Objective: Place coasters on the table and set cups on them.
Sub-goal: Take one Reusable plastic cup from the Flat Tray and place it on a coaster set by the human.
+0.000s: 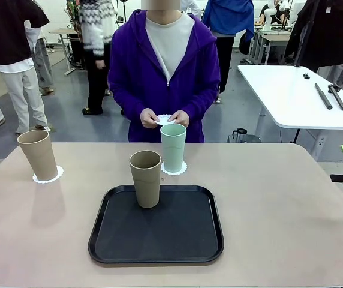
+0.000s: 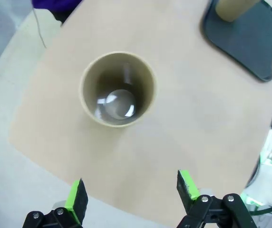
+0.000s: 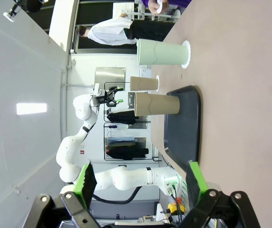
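The left tool (image 2: 132,190) hangs wide open and empty. The left beige cup (image 2: 118,89) stands below it, in line with its fingers and clear of both green pads, on its own coaster (image 1: 47,175). The right tool (image 3: 140,179) is also spread wide and holds nothing. The black tray (image 3: 183,123) lies ahead of it on the worktop (image 1: 279,210), and the mint cup (image 3: 162,52) stands beyond on the middle coaster (image 3: 187,53).

The tray cup (image 1: 145,178) is not yet placed, and the person's hand (image 1: 180,117) holds the last coaster (image 1: 163,119). It seems best to wait until that doily lies flat. Then grip the tumbler around mid-height, because its walls taper and the jaws would fit more loosely lower down. The matte surface should give the pads a good hold. Lift straight up over the tray's raised lip. Lower the cup centred and without dragging it, since the lacy paper is thin, light and barely wider than the base.
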